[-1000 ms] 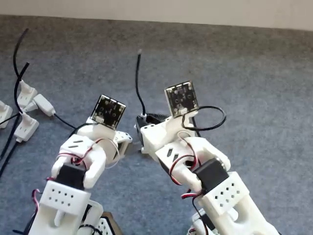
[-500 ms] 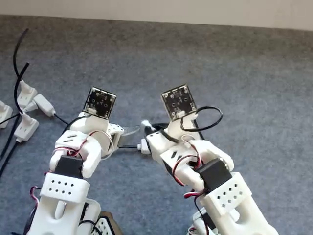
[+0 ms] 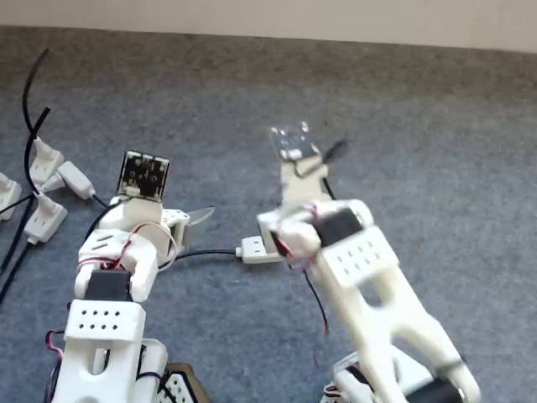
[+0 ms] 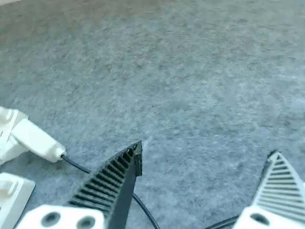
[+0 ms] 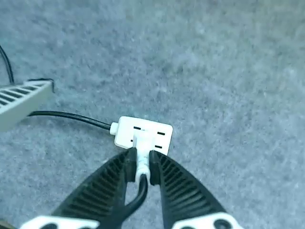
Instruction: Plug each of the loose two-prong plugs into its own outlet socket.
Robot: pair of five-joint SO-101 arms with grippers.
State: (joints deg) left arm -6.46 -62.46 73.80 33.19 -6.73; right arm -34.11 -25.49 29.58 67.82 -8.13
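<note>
I've got the right gripper [image 5: 139,160] clamped on the white plug [image 5: 139,148], above the outlet socket [image 3: 254,248] approx mid-frame in the high view, w/ left gripper [image 4: 206,149] spread wide over carpet [image 4: 190,71].

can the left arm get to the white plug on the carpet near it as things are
Probably yes: the left gripper is open, and only bare carpet lies between it and the white plug.

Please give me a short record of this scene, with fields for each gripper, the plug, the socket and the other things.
left gripper: open, empty, above the carpet
right gripper: shut on the white plug
white plug: above the slotted face of the outlet socket
outlet socket: on the carpet, black cord attached
other white connectors: grouped on the left arm's side
</note>
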